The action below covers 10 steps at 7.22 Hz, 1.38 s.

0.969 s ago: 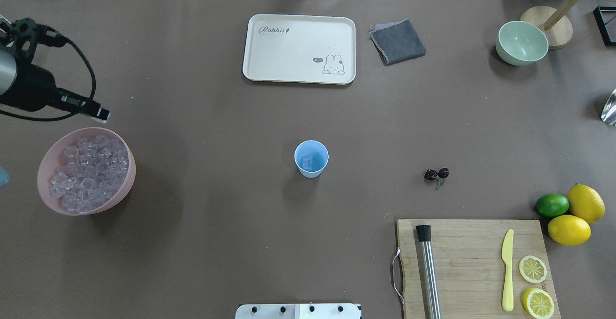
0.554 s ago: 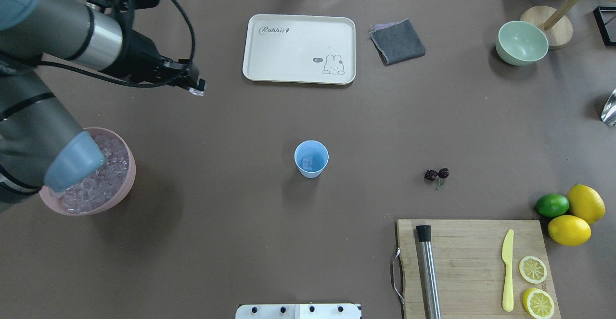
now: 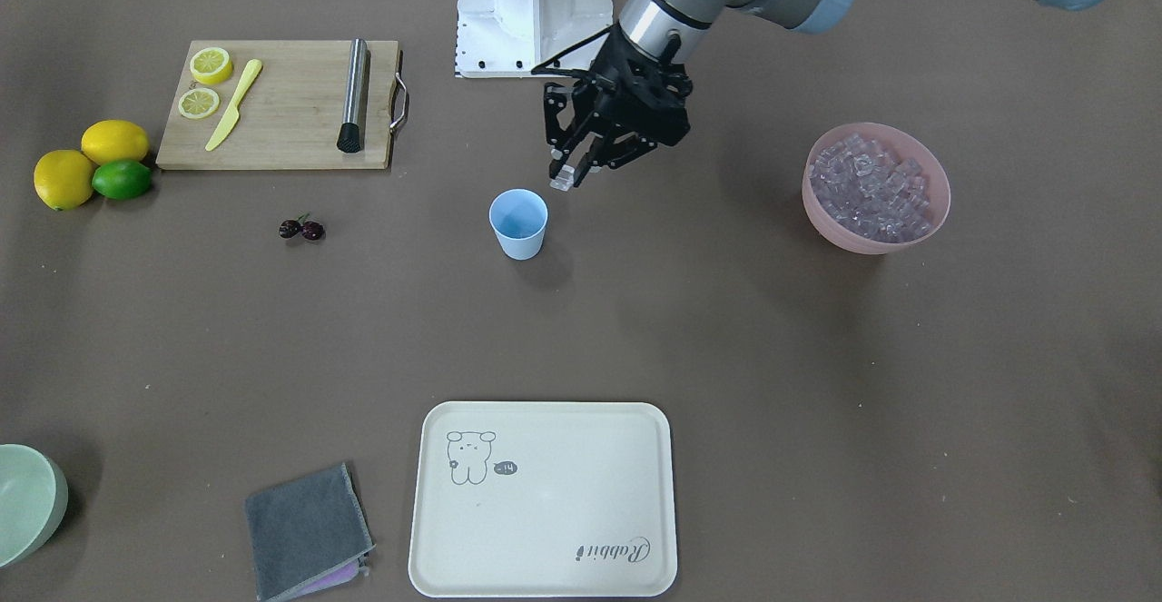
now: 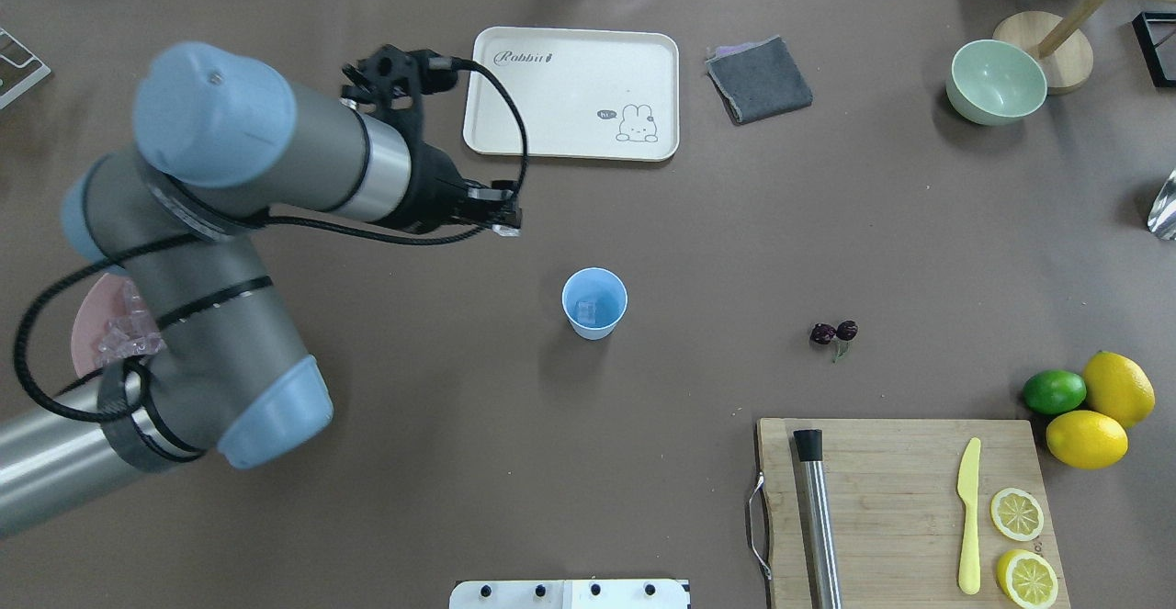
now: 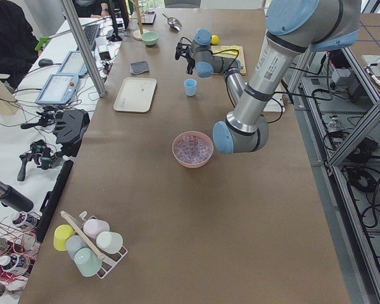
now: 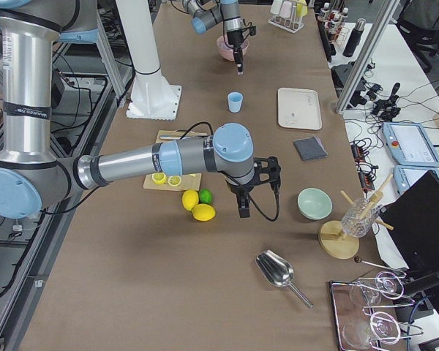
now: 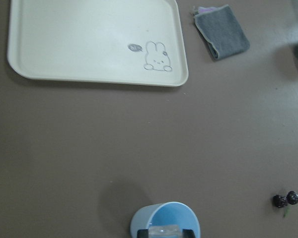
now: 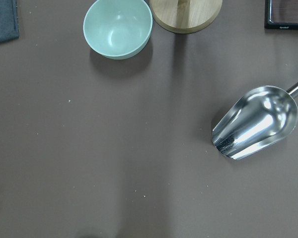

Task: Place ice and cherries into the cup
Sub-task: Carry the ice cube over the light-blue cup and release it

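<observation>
My left arm reaches out from over the pink bowl (image 3: 853, 237), elbow bent and wrist tipped down, so my left gripper (image 3: 565, 173) hangs above the table (image 4: 386, 517) with its fingers pointing downward. The fingers are pinching one clear cube (image 3: 562, 180) between their tips. The cup (image 3: 518, 223) stands upright just below and ahead of those tips, apart from them, with one cube already inside it. The rest of the ice (image 3: 871, 184) is heaped in the bowl, well behind my gripper on my left. The cherries (image 4: 834, 332) lie on the table well off to the right of my gripper, beyond the cup. Farther ahead lies a cream tray (image 4: 570, 95) marked "Rabbit", with a drawn bunny and a tiny speech bubble I cannot read; a folded grey cloth (image 4: 759, 80) sits just beside its right edge. A broad stretch of brown table separates the cup from the tray's near rim. My right gripper (image 6: 244, 210) hangs far to the right above the table, near a steel scoop (image 8: 256, 121) and a green bowl (image 8: 117, 27); I cannot tell how its fingers stand.
</observation>
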Motion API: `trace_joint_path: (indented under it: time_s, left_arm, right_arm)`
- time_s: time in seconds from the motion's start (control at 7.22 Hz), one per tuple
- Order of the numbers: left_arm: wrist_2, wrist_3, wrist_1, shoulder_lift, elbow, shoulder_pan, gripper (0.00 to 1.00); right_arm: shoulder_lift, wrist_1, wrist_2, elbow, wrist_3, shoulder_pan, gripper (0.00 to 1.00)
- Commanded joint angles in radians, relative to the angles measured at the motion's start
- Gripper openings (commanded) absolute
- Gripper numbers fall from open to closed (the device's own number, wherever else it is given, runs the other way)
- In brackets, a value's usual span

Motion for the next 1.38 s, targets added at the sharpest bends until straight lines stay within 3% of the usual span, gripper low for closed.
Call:
trace_joint_path:
  time_s: [0.0, 0.97, 1.11, 1.25]
  left_arm:
    - [0.103, -0.014, 0.0, -0.079, 0.099, 0.053, 0.0]
    - [0.107, -0.006, 0.0, -0.072, 0.171, 0.053, 0.0]
    - [0.108, -0.011, -0.001, -0.069, 0.178, 0.053, 0.53]
    - [0.116, -0.011, -0.001, -0.063, 0.173, 0.053, 0.97]
  right_arm:
    - [0.002, 0.001, -0.009, -0.003, -0.001, -0.006, 1.0]
    - [0.007, 0.0, -0.003, -0.007, 0.002, -0.009, 1.0]
    - [0.007, 0.0, -0.003, -0.007, 0.003, -0.009, 1.0]
    - [0.008, 0.0, -0.003, -0.007, 0.001, -0.009, 1.0]
